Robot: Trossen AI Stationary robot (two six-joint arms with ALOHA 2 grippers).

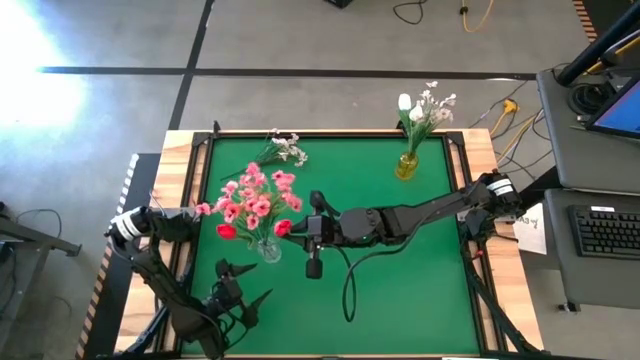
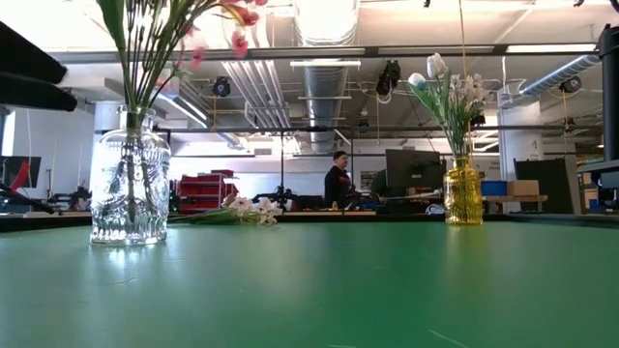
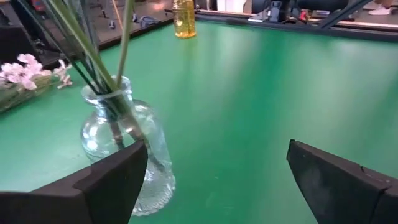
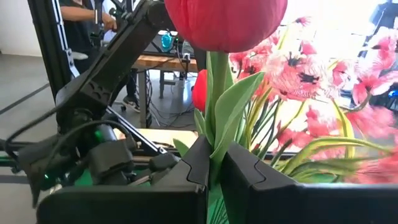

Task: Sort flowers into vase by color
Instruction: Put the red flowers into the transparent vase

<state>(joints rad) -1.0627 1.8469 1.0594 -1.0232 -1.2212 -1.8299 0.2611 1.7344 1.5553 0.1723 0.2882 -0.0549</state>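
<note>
The right tool (image 4: 214, 171) pinches a red tulip (image 4: 227, 22) by its stem, beside the clear vase (image 1: 268, 248) of pink flowers (image 1: 255, 195). The left tool (image 3: 214, 180), spread wide, sits near that vase.

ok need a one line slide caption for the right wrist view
Right claw shut on a red tulip by its green stem, beside the pink flowers, with the left arm behind.

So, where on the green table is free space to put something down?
Free: the green mat toward the right arm's side, and the stretch between the loose white-blossom spray and the yellow glass vase. Crowded: around the clear glass vase, where the right gripper holds a red tulip and the left gripper waits.
</note>
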